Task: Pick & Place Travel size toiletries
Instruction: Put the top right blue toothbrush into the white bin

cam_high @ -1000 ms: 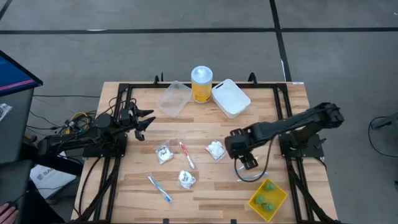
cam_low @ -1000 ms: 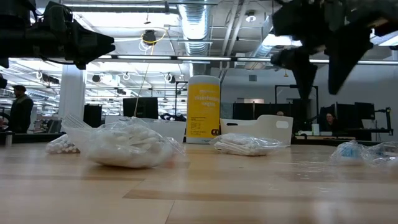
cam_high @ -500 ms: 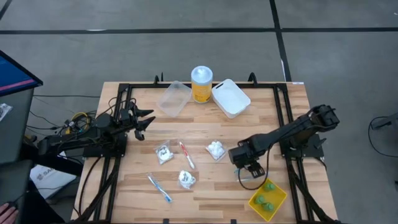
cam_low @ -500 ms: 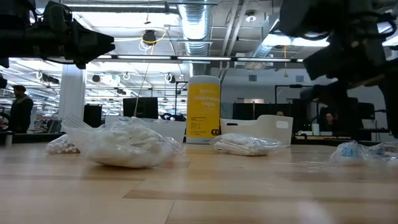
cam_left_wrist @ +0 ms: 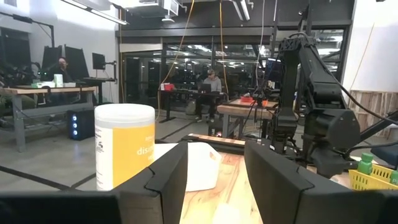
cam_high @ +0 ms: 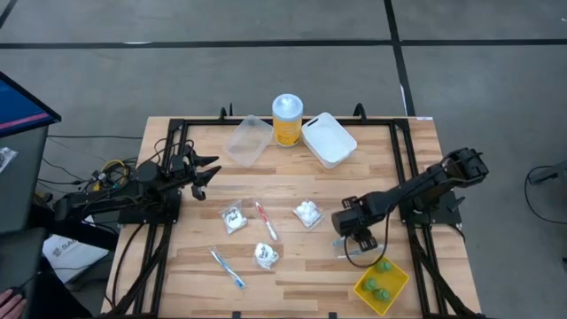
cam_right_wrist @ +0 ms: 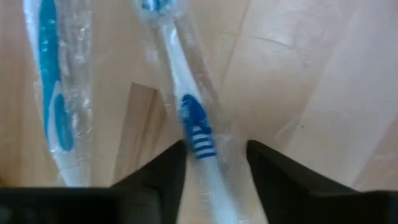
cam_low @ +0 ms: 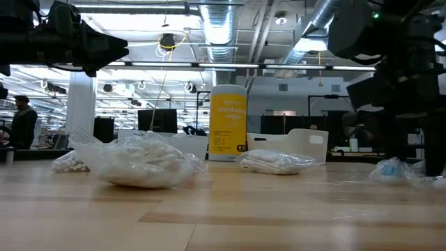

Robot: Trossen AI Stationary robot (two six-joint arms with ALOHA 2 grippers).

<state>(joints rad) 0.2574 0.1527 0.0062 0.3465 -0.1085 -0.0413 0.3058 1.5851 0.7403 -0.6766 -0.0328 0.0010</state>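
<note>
— What lies on the wooden table [cam_high: 292, 190]?
— Packets, toothbrushes, a yellow bin [cam_high: 382, 284]; an office behind.
— And up close?
— The right gripper [cam_right_wrist: 214, 155], fingers spread, straddles a wrapped blue-white toothbrush [cam_right_wrist: 189, 118]. The left gripper [cam_high: 206, 175], parted, waits at the table's left.

On the tabletop [cam_high: 399, 151], three packets [cam_high: 235, 218] lay mid-table around one toothbrush [cam_high: 265, 220]; another toothbrush [cam_high: 227, 267] lay toward the front-left. Bottles [cam_high: 384, 265] sat in the front-right tray [cam_high: 361, 288]. Apparently two more toothbrushes [cam_right_wrist: 189, 118] lay under the right arm.
</note>
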